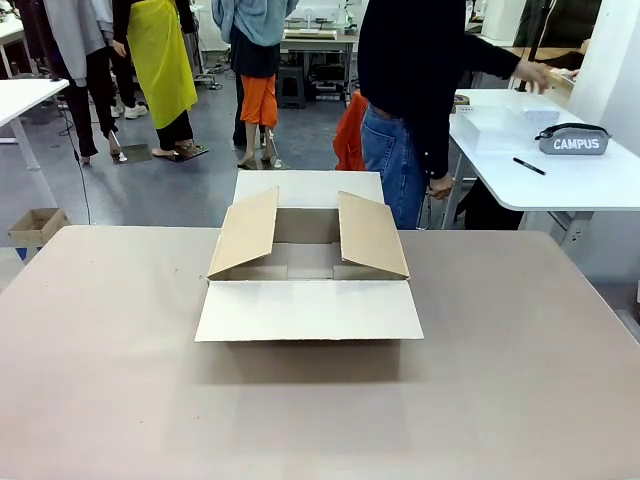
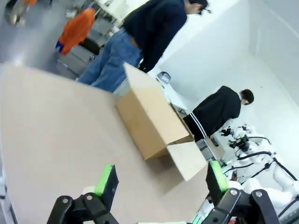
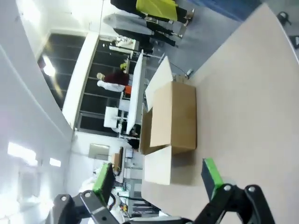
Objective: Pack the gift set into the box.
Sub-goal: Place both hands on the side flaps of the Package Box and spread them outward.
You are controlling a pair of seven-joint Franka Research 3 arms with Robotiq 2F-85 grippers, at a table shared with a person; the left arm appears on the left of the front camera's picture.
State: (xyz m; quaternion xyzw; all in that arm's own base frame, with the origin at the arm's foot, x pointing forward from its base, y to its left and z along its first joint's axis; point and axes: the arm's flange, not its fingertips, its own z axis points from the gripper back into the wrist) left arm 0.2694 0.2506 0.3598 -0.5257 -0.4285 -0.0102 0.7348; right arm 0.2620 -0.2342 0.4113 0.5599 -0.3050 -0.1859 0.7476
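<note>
Front view is showing the box (image 1: 310,310) sitting mid-table (image 1: 120,380) with the front and back flaps folded outward but the side flaps leaning inward, so its mouth is lying only partly clear for loading from above. I am holding my left gripper (image 2: 161,186) and right gripper (image 3: 159,184) spread wide with nothing between the green pads, hovering well apart from the box toward its six o'clock side to leave room. The person (image 1: 415,90) is reaching toward two o'clock over a side table (image 1: 570,185), where a pale shape (image 1: 497,127) may be the gift set, though I cannot tell for sure.

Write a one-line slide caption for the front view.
Open cardboard box, side flaps leaning inward, on the table; a person behind it reaches toward a white side desk.
</note>
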